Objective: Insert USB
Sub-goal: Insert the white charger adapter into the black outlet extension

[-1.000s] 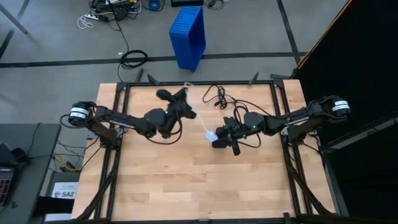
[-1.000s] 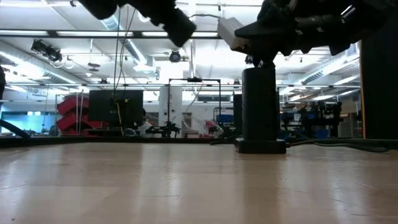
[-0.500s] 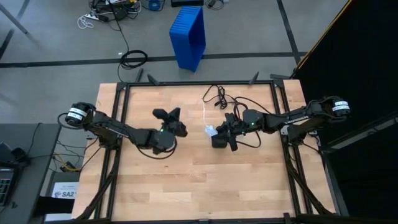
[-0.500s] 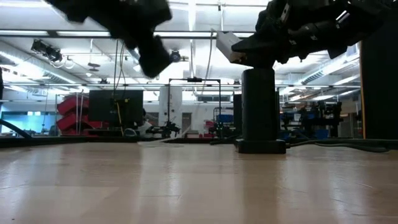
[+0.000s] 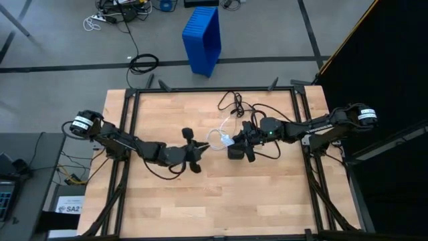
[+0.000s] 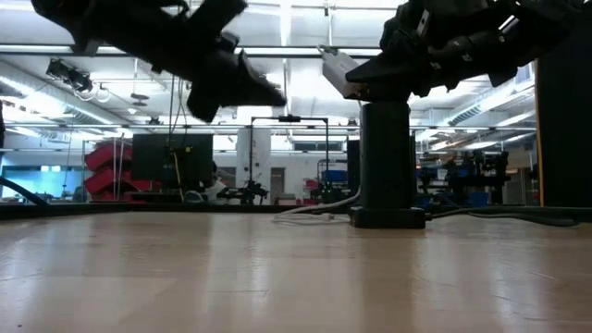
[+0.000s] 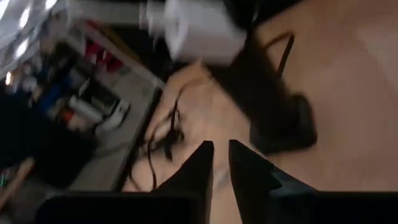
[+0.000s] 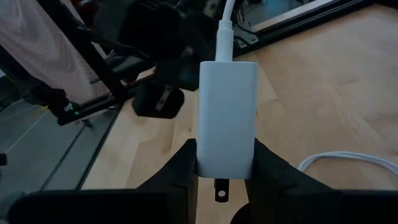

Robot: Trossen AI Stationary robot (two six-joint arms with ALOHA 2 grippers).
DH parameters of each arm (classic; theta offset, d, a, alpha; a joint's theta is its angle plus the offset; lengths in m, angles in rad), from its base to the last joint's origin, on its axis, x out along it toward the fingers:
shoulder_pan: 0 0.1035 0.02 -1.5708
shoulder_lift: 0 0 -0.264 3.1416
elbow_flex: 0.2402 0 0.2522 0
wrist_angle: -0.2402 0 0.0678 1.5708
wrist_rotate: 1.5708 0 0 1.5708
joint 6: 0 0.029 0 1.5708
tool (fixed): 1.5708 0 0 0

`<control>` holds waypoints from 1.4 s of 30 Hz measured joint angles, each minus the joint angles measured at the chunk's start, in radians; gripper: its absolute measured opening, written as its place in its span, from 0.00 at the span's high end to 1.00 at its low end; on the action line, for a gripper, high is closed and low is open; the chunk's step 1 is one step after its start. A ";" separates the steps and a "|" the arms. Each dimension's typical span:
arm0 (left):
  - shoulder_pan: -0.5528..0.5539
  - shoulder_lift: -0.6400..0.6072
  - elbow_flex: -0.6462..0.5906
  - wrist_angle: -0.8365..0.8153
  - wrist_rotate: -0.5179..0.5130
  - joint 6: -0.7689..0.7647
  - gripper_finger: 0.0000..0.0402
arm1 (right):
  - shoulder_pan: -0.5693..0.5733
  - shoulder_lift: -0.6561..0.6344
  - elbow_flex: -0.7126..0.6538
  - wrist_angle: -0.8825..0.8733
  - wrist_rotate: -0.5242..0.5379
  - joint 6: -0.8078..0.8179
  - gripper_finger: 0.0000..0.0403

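Note:
My right gripper (image 8: 225, 177) is shut on a white charger block (image 8: 227, 118), held above the table's middle (image 5: 228, 140). The USB is a thin white cable. Its plug end (image 8: 224, 31) sticks into the block's far face, and its loop (image 5: 215, 134) lies on the table. My left gripper (image 5: 197, 150) hovers just left of the loop, pointing at the block. Its fingers (image 7: 202, 165) stand a narrow gap apart with nothing between them. My right gripper pinches the block's two long sides near its pronged rear end (image 8: 221, 186) between its two fingers. The fingers come almost level from the table's right and lie along the block. The block juts out past the fingertips, lifted clear of the table.
A black post on a flat foot (image 6: 384, 157) stands under the right gripper (image 5: 237, 152). A thin black cord (image 5: 234, 104) curls at the far side of the table. A blue bin (image 5: 202, 37) stands on the floor beyond the table's far edge.
My left gripper has come down from the far side toward the table's middle and turned to point at the charger block. The white cable, which ran from the block up to that gripper, has dropped and now lies slack in a loop on the table.

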 joint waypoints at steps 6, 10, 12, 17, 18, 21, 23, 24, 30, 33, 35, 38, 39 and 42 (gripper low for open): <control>-0.004 0.004 0.091 0.010 0.135 0.153 0.63 | -0.001 0.000 0.000 -0.008 -0.009 0.028 0.83; -0.003 0.028 0.141 -0.014 0.140 0.260 0.49 | -0.001 0.000 0.000 -0.016 -0.021 0.037 0.83; 0.006 0.044 0.177 -0.065 0.139 0.301 0.43 | -0.002 0.000 0.000 -0.016 -0.037 0.049 0.83; 0.039 0.081 0.277 -0.188 0.139 0.319 0.39 | -0.005 0.000 -0.001 -0.018 -0.108 0.069 0.83; 0.042 0.087 0.289 -0.189 0.141 0.334 0.39 | -0.005 0.001 -0.001 -0.018 -0.120 0.073 0.83; 0.051 0.100 0.322 -0.196 0.170 0.380 0.39 | -0.004 0.001 -0.001 -0.028 -0.129 0.078 0.83; 0.064 0.103 0.349 -0.245 0.181 0.389 0.39 | -0.004 0.001 -0.001 -0.030 -0.134 0.082 0.83; 0.073 0.103 0.358 -0.278 0.180 0.383 0.40 | -0.004 0.001 -0.002 -0.031 -0.136 0.087 0.83; 0.105 0.113 0.369 -0.321 0.249 0.387 0.40 | -0.004 0.001 -0.002 -0.039 -0.156 0.089 0.83; 0.116 0.116 0.369 -0.323 0.273 0.397 0.40 | -0.004 0.001 -0.002 -0.039 -0.158 0.093 0.83; 0.126 0.115 0.369 -0.324 0.293 0.405 0.40 | -0.005 0.001 -0.002 -0.039 -0.162 0.093 0.83; 0.139 0.115 0.369 -0.331 0.320 0.407 0.40 | -0.008 0.002 -0.002 -0.039 -0.178 0.104 0.83; 0.142 0.115 0.369 -0.333 0.326 0.407 0.40 | -0.008 0.002 -0.002 -0.039 -0.178 0.110 0.83; 0.147 0.116 0.369 -0.331 0.344 0.419 0.40 | -0.007 0.002 0.019 -0.072 -0.186 0.111 0.83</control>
